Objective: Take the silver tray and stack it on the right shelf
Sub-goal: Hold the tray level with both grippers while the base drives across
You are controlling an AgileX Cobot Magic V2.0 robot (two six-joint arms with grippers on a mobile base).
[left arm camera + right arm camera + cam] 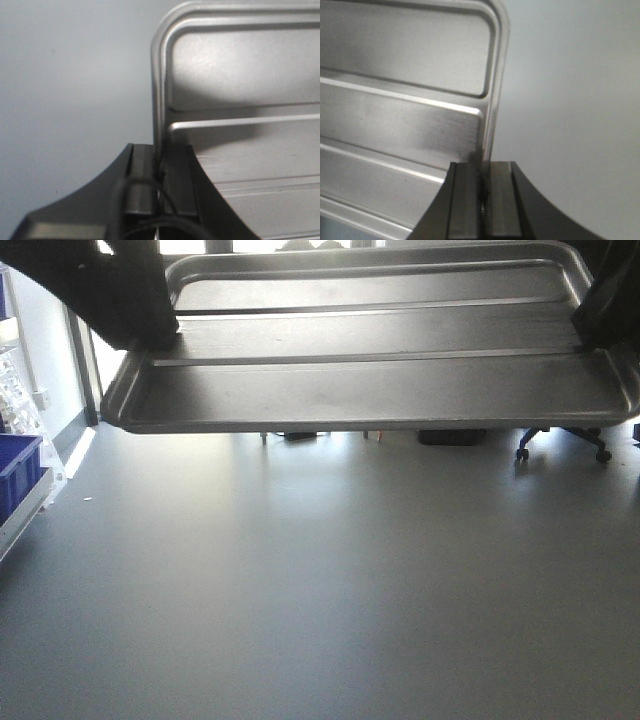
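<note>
left gripper and right gripper are holding the silver tray level, upper frame, jaws clamped on opposite rims for balance.

no readable text, no labels, no brand marks, no numbers on any surface

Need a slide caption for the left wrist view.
Left gripper shut on the rim of the silver tray, grey floor beyond.

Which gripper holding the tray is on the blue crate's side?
The left gripper, shut on the silver tray's edge nearest the blue crate; the right gripper holds the opposite edge.
</note>
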